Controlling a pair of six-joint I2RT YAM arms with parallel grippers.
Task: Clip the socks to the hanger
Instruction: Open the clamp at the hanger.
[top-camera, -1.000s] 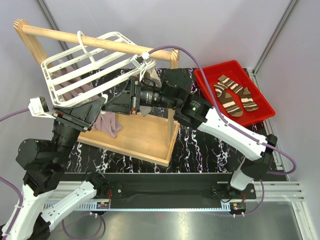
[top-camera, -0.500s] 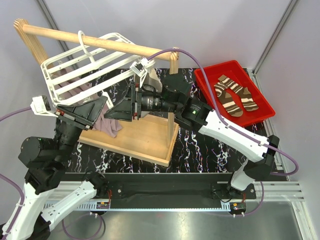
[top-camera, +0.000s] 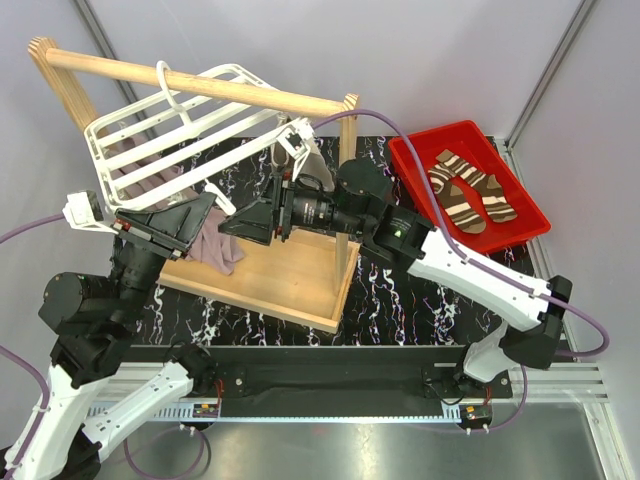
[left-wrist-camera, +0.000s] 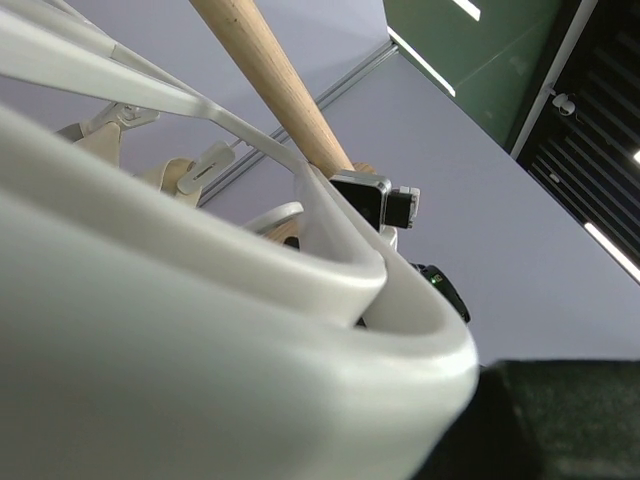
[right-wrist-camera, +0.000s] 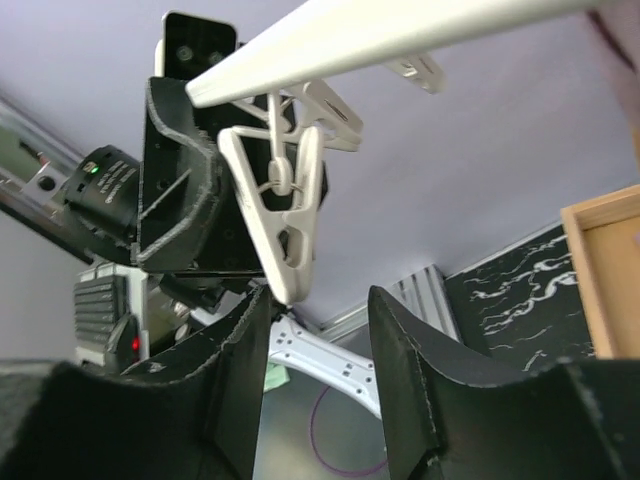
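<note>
2 socks (top-camera: 470, 188) lie side by side in red bin (top-camera: 485, 150), well apart from hanger (top-camera: 165, 140) on wooden rail (top-camera: 120, 72). R gripper (right-wrist-camera: 315, 300): jaws spread, clip (right-wrist-camera: 285, 200) tip just above gap. L gripper (top-camera: 205, 205) at hanger's corner; jaws: can't tell.

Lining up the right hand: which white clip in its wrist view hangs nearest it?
The clip dangling from the end of the white bar, its tip just above the right hand. The others sit behind it and farther along the bar.
</note>
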